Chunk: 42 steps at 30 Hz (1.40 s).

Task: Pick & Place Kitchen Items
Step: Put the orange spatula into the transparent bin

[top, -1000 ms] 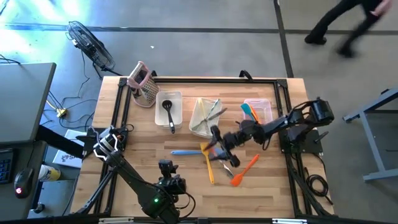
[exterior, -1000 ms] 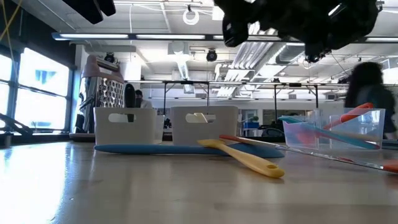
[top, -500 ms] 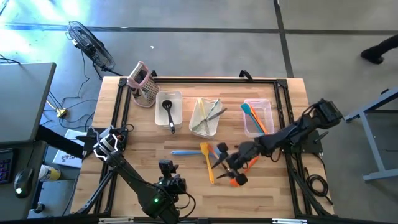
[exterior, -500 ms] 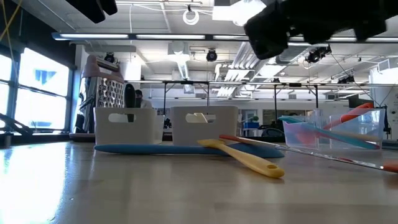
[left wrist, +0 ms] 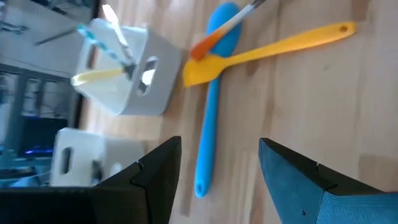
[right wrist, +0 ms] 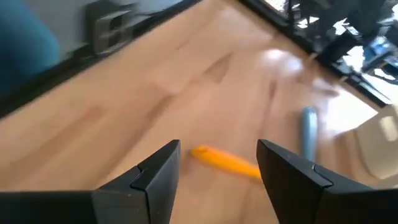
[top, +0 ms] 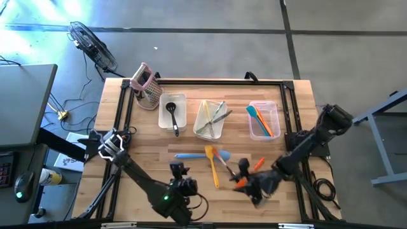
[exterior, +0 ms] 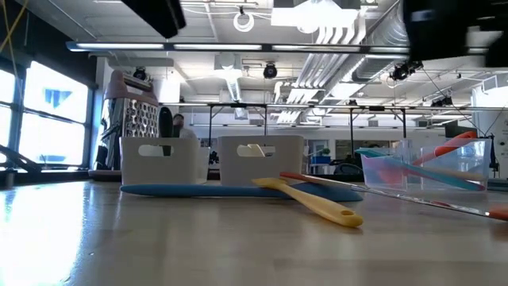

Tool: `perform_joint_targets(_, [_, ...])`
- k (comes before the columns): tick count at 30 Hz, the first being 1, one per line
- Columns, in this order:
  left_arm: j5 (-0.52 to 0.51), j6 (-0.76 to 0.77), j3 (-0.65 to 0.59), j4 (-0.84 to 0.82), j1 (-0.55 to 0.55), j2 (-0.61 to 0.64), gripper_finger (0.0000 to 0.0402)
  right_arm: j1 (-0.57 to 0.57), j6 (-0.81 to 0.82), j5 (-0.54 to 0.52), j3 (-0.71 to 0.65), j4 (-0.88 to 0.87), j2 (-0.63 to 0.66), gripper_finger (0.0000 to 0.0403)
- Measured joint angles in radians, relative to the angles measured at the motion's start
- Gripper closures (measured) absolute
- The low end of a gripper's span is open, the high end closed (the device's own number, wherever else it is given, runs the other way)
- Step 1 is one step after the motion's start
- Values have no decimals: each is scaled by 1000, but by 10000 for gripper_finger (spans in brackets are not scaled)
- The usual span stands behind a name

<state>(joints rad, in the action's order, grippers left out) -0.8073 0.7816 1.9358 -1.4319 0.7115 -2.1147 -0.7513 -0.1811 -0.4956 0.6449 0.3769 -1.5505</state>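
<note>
Right pincer (top: 247, 184) swung nearer, above the slim orange spatula (top: 249, 173).

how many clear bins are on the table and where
1, at the right of a row of three bins along the table's far side: the left bin holds a black ladle, the middle bin metal utensils, the right bin spatulas. None seems hidden.

No readable text, labels or numbers, as far as views allow.
</note>
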Motion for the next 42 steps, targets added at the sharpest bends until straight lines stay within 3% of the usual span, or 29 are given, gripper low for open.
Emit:
perform_joint_targets(8, [96,-202,0,236,-81,0,193,-221,249,-181,0,-131,0,198])
perform_joint_targets(12, [99,-268,0,322,-96,0,193,-267,418,-165,0,-260,0,198])
perform_joint_targets(19, [109,-287,0,387,-96,0,193,-249,705,-15,0,-542,0,198])
perform_joint_targets(27, [149,-278,0,427,-96,0,193,-174,623,86,9,-573,0,198])
perform_joint_targets(33, [166,-279,0,435,-96,0,193,-90,563,114,70,-707,0,198])
perform_joint_targets(42, [166,-280,0,435,-96,0,193,28,506,271,83,-796,0,201])
